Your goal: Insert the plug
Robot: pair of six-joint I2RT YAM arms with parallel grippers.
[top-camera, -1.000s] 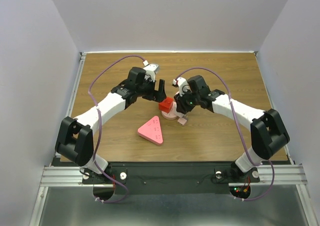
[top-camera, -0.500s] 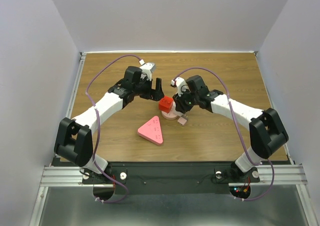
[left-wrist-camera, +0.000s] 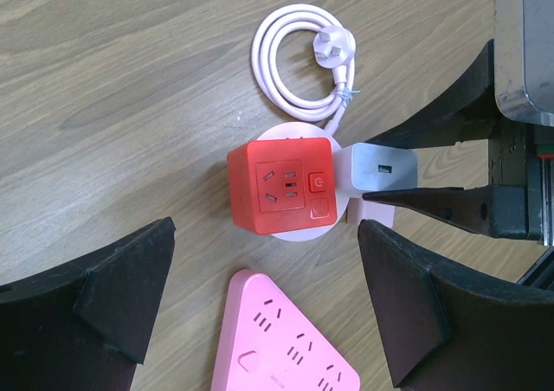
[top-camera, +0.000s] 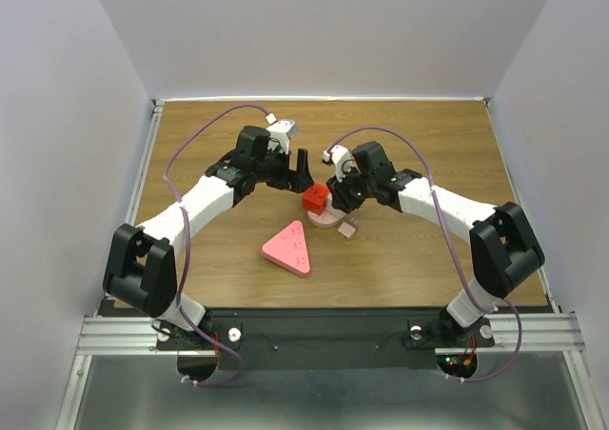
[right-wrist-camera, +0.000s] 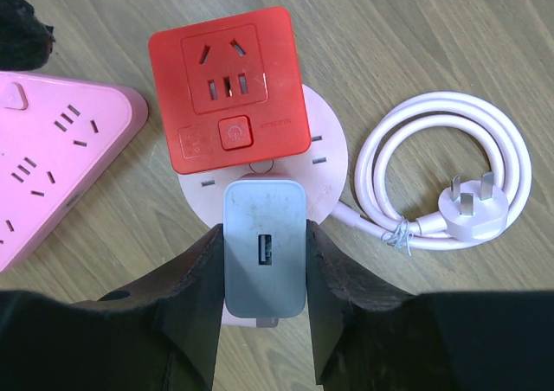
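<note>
Grey plug (right-wrist-camera: 264,257) pinched in right gripper (right-wrist-camera: 264,235) (left gripper (left-wrist-camera: 265,225) agape); red cube (right-wrist-camera: 229,88) beside

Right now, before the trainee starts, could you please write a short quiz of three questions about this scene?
1. True or false: the right fingers grip the grey adapter.
2. The red cube socket sits on: A) the pink triangular strip; B) the round pink base; C) the coiled cable.
3. Fill in: the left fingers stand ____ (open or shut).
Key: 1 true; 2 B; 3 open.
</note>
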